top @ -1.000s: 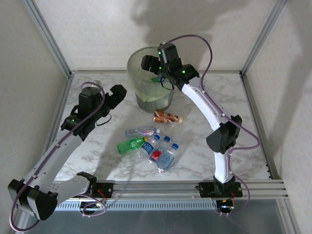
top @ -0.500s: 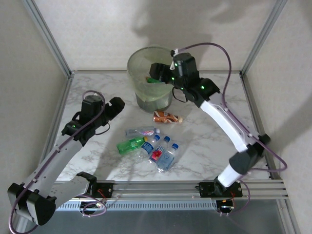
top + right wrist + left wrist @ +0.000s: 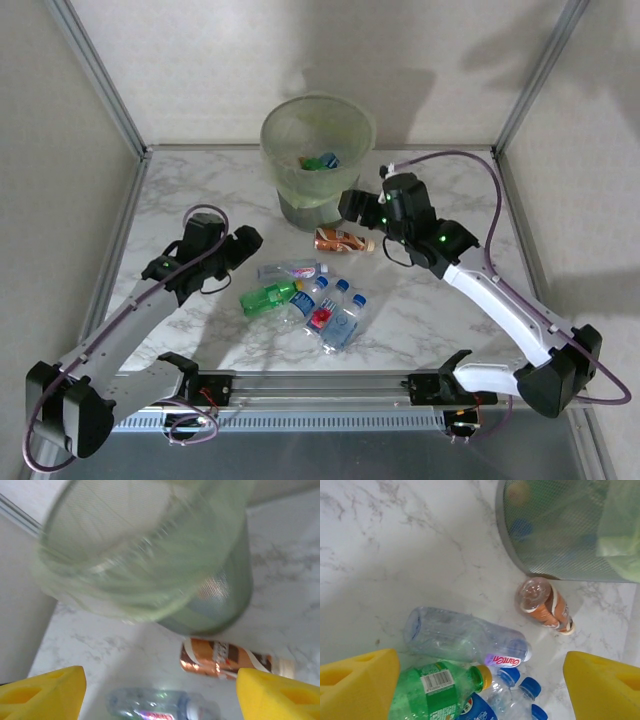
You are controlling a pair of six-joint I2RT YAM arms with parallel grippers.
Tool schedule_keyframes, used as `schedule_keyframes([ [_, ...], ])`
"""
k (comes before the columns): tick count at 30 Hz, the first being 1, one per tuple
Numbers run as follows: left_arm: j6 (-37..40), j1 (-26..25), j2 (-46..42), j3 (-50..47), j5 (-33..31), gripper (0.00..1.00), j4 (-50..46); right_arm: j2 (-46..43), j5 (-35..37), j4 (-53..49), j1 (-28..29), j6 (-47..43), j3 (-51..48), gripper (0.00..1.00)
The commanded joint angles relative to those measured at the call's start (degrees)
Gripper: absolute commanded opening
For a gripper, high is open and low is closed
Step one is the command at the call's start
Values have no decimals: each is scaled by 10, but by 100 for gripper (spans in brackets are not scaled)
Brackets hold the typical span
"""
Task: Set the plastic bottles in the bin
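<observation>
Several plastic bottles lie loose on the marble table: a copper-orange one (image 3: 343, 240), a clear one (image 3: 290, 270), a green one (image 3: 268, 298) and blue-capped ones (image 3: 338, 312). The pale-green bin (image 3: 290, 125) stands behind them with bottles (image 3: 320, 161) inside. My left gripper (image 3: 243, 243) hovers open and empty just left of the clear bottle (image 3: 462, 639), above the green bottle (image 3: 435, 690). My right gripper (image 3: 353, 206) hangs open and empty in front of the bin (image 3: 150, 555), over the orange bottle (image 3: 225, 661) and the clear bottle (image 3: 160, 706).
Metal frame posts (image 3: 100, 80) and white walls enclose the table on three sides. A rail (image 3: 330, 385) with both arm bases runs along the near edge. Bare marble (image 3: 460, 190) lies right of the bin and far left.
My right gripper has come away from over the bin, down and nearer, to the orange bottle. My left gripper has moved down, toward the clear bottle.
</observation>
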Motion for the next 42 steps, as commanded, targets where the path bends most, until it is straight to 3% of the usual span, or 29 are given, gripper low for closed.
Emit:
schedule_keyframes([
  [1,-14,-7,-2,-9,1,84,-6,-17,27,-8,2,43,-35,78],
  [9,-20,-27,44,-24,7,81,-2,35,53,-58,2,85,-60,77],
  [18,-99,-36,76,-45,-1,88,35,45,42,-36,0,94,-61,77],
  [23,-135,-36,115,-45,3,91,82,37,44,-40,0,93,-64,77],
  [42,-231,-36,219,-39,8,94,126,17,49,-44,-5,98,-87,77],
])
